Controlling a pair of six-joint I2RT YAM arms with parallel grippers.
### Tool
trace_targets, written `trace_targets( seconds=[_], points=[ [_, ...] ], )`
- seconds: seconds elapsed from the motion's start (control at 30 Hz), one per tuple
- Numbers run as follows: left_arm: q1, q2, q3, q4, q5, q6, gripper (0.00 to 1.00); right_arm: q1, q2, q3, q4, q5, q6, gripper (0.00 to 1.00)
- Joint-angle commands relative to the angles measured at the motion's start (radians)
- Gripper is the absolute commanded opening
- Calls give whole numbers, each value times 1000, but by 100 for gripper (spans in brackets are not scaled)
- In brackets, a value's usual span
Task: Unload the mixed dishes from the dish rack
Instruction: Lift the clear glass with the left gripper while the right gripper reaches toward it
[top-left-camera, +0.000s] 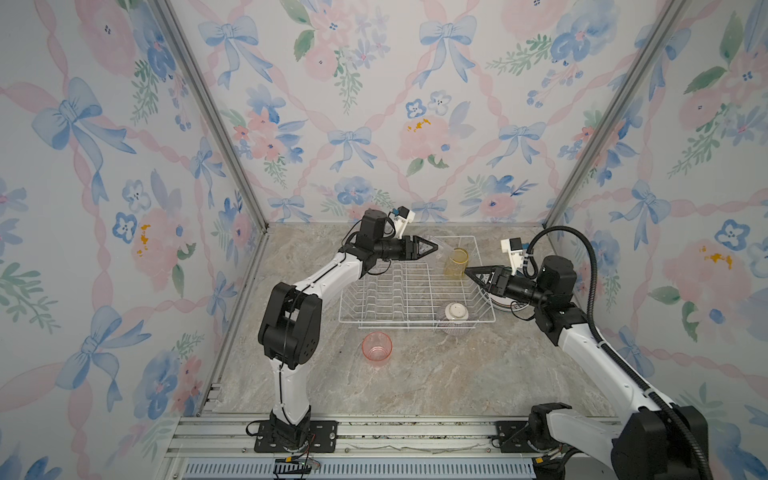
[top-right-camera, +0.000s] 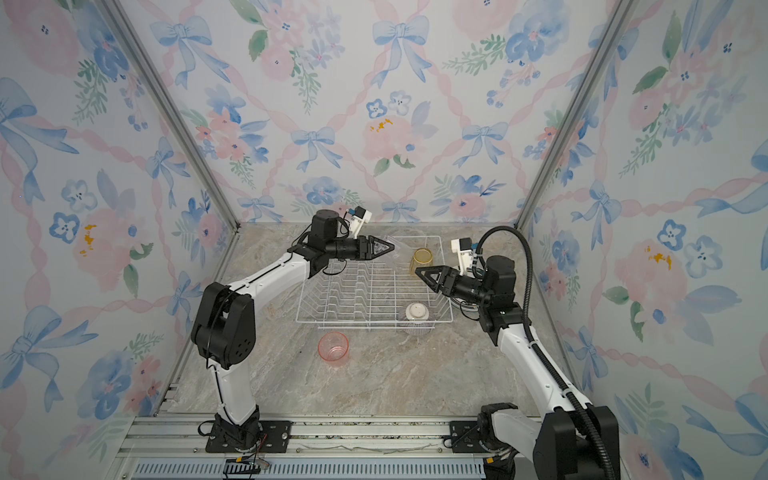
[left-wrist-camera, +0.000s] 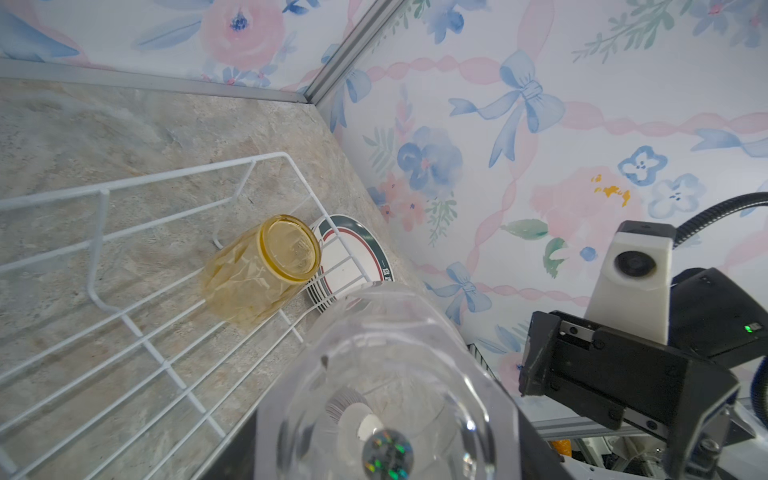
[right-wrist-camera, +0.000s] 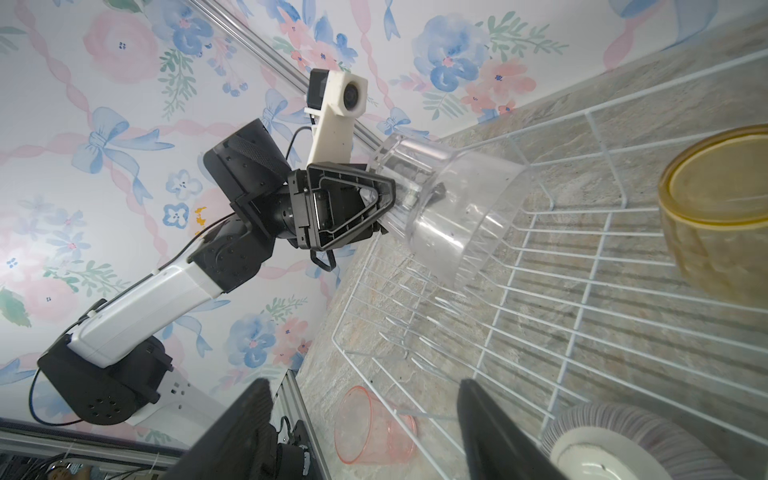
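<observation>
Marble-look table (top-left-camera: 415, 382), floral walls on three sides, metal rails along the near edge. The rack (top-left-camera: 374, 291) sits mid-table toward the back wall.

- Left gripper (top-left-camera: 428, 248): over the middle of the rack's far part, clamped on the clear tumbler (top-left-camera: 441, 251). Tumbler lies tipped sideways above the wires, mouth toward the right arm.
- Right gripper (top-left-camera: 473, 274): jaws spread, nothing between them. Its tip is at the rack's right rim, just beside the yellow tumbler (top-left-camera: 456, 262).
- Yellow tumbler stands in the rack's far right corner.
- Bowl (top-left-camera: 456, 318): upside down in the near right corner.
- Plates (left-wrist-camera: 353, 257): stacked on the table outside the right rim, under the right arm.
- Pink tumbler (top-left-camera: 377, 348): upright on the table, near the front rim.
- Broad bare table in front, and a narrower strip to the left.
</observation>
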Motion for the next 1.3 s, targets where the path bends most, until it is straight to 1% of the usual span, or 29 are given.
trace_targets(
  seconds=[0.0,0.17,0.27,0.33,0.5,0.77,0.87,0.9,0.93,1.0,1.03,1.13,1.2,1.27],
  points=[
    [-9,-41,-7,254,105,-134,50,15,22,-7,138,-23,70,71],
    [-21,-39,3,294,122,-165,50,29,60,7,167,-9,83,64],
    [-29,-34,10,303,129,-175,50,32,80,15,212,-9,107,57],
    [-35,-30,13,310,131,-181,50,36,91,32,220,-8,109,54],
    [-51,-16,19,344,143,-208,50,44,126,69,243,-6,109,52],
    [-70,21,22,432,160,-276,50,66,181,124,310,-14,128,40],
    [-75,35,16,496,165,-323,50,72,201,135,350,-17,150,32],
    [-77,42,14,519,168,-340,50,71,206,137,367,-17,158,26],
    [-79,46,13,539,169,-356,50,74,212,138,379,-16,168,15],
    [-82,56,9,571,170,-378,50,74,222,137,413,-15,190,1],
    [-84,60,7,579,170,-385,50,73,225,134,434,-15,200,0],
    [-88,72,1,602,165,-404,51,75,227,132,475,-9,223,0],
    [-90,77,-5,609,159,-411,52,75,222,135,466,1,217,0],
    [-90,75,-10,610,153,-410,55,77,210,141,431,11,191,0]
  ],
)
